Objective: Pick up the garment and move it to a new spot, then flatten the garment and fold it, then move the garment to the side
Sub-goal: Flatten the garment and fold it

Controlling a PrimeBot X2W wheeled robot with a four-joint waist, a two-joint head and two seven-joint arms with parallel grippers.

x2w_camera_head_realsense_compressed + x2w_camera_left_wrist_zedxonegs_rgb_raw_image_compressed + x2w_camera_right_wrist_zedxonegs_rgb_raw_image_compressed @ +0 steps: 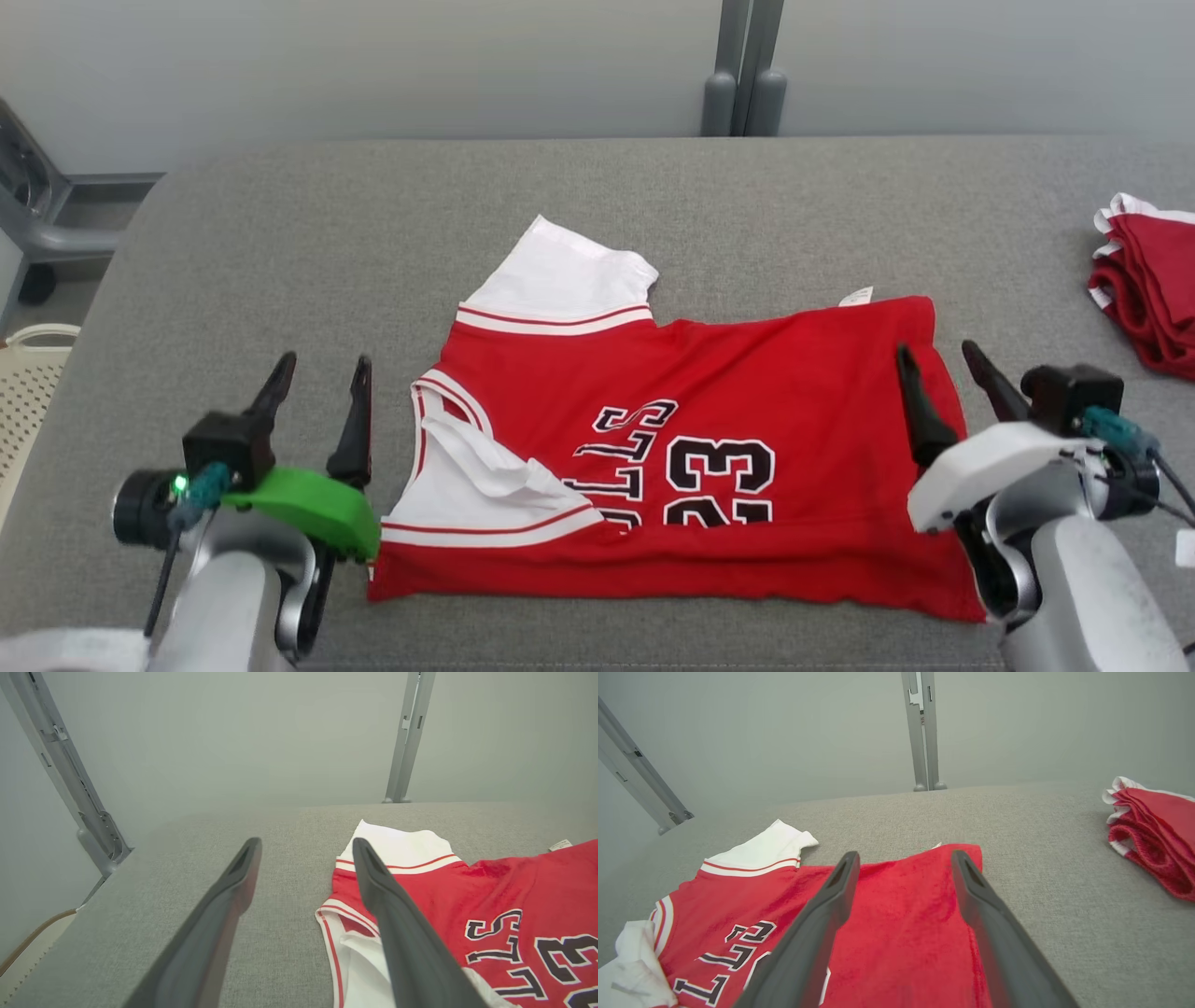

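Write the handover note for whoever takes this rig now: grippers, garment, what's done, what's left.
Left gripper: open, empty, beside the jersey's neck end.
Right gripper: open, empty, over its hem end.
Jersey: spread on the grey table, near edge folded over the lettering, one white sleeve sticking out on the far side.
Done: laid flat, apparently one fold made.
Left: finish folding, then move it aside, perhaps toward the red pile.

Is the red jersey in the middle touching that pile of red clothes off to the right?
Apart. The head view shows bare grey surface between the jersey and the red pile.
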